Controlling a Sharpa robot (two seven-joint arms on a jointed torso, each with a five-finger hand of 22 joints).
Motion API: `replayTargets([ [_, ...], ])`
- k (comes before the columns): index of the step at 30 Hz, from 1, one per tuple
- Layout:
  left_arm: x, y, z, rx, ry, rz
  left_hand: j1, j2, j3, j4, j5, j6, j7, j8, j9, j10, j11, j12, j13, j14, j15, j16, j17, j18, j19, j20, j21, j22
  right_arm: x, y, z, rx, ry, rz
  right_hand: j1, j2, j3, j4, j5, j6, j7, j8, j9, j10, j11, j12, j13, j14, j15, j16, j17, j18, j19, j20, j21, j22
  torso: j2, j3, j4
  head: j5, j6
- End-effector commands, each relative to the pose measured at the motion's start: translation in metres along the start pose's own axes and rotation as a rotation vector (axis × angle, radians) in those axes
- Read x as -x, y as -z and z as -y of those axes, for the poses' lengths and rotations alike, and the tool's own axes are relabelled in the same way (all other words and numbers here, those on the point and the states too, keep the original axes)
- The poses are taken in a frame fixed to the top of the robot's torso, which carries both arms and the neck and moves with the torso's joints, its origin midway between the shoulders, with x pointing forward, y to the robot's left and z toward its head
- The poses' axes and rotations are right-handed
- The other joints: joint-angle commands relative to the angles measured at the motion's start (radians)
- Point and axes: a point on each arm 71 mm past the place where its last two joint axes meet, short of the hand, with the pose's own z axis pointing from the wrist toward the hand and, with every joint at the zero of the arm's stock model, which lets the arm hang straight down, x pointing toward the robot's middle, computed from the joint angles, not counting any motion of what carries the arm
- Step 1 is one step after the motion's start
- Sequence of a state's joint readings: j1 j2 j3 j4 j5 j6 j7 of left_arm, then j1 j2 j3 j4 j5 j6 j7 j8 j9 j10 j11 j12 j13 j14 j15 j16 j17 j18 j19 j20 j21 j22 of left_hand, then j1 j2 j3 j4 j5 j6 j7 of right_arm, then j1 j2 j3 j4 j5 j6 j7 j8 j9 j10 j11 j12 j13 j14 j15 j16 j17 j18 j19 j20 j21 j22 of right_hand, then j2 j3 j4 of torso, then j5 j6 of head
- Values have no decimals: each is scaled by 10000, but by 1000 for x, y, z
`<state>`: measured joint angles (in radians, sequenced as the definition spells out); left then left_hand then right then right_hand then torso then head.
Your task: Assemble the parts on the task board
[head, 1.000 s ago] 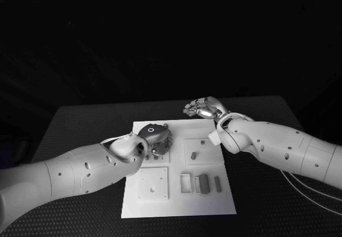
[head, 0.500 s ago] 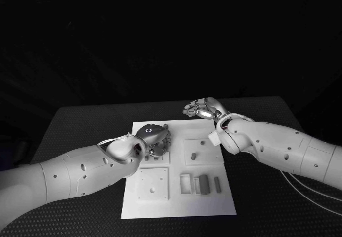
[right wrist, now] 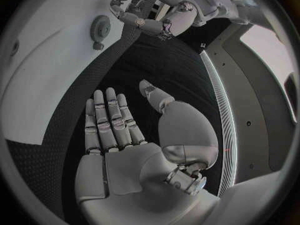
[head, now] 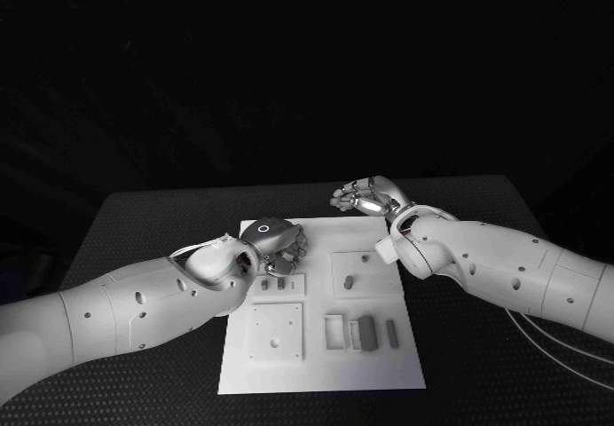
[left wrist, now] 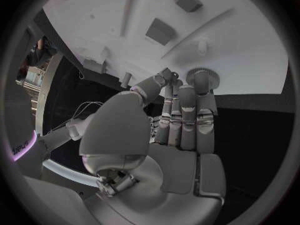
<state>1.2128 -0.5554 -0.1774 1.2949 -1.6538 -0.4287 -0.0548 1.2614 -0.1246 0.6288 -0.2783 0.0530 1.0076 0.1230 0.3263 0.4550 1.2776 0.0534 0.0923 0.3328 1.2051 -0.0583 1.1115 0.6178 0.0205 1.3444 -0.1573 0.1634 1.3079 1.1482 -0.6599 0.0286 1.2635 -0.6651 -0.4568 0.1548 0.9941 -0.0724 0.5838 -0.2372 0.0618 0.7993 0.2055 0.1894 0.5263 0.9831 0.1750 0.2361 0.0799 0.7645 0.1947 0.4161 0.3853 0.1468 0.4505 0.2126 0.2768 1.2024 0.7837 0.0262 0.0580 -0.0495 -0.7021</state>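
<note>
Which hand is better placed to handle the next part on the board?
Probably the left hand: it hovers over the task board near the small parts, while the right hand sits open beyond the board's far edge.

The table (head: 153, 213) is black with a finely dotted, textured top, and its far edge and two far corners stand out against a room that is almost wholly dark beyond it. Past the table's far edge nothing of wall or floor can be made out, only blackness. From the left wrist the pale task board arches across the view with two small dark parts sitting on it, and from the right wrist a thin bright strip of light (right wrist: 215, 92) curves along a dark panel beside a paler wall (right wrist: 265, 50).
</note>
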Motion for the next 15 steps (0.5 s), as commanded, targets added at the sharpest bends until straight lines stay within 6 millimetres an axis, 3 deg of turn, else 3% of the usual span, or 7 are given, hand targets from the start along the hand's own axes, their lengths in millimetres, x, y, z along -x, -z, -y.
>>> replayTargets([
  [1,1,1,-1,-10,-27,-166,-17,59,57,-16,30,76,-4,71,-1,83,-26,69,163,66,-20,32,15,452,74,9,63,127,-1,0,-1,137,-6,-76,85,36,-51,4,-40,-29,82,37,-15,92,13,-51,-16,76,12,-71,-16,-97,55,0,-60,15,10,0,-3,5,8],
  [15,3,15,-16,327,-65,-434,-50,74,56,12,29,82,-3,72,-1,97,-31,64,176,85,-25,35,22,447,91,5,62,140,1,1,-1,129,2,-60,87,33,-57,4,-40,-30,82,42,-28,103,13,-64,-30,81,12,-81,-21,-93,57,3,-71,22,3,4,0,10,-8],
])
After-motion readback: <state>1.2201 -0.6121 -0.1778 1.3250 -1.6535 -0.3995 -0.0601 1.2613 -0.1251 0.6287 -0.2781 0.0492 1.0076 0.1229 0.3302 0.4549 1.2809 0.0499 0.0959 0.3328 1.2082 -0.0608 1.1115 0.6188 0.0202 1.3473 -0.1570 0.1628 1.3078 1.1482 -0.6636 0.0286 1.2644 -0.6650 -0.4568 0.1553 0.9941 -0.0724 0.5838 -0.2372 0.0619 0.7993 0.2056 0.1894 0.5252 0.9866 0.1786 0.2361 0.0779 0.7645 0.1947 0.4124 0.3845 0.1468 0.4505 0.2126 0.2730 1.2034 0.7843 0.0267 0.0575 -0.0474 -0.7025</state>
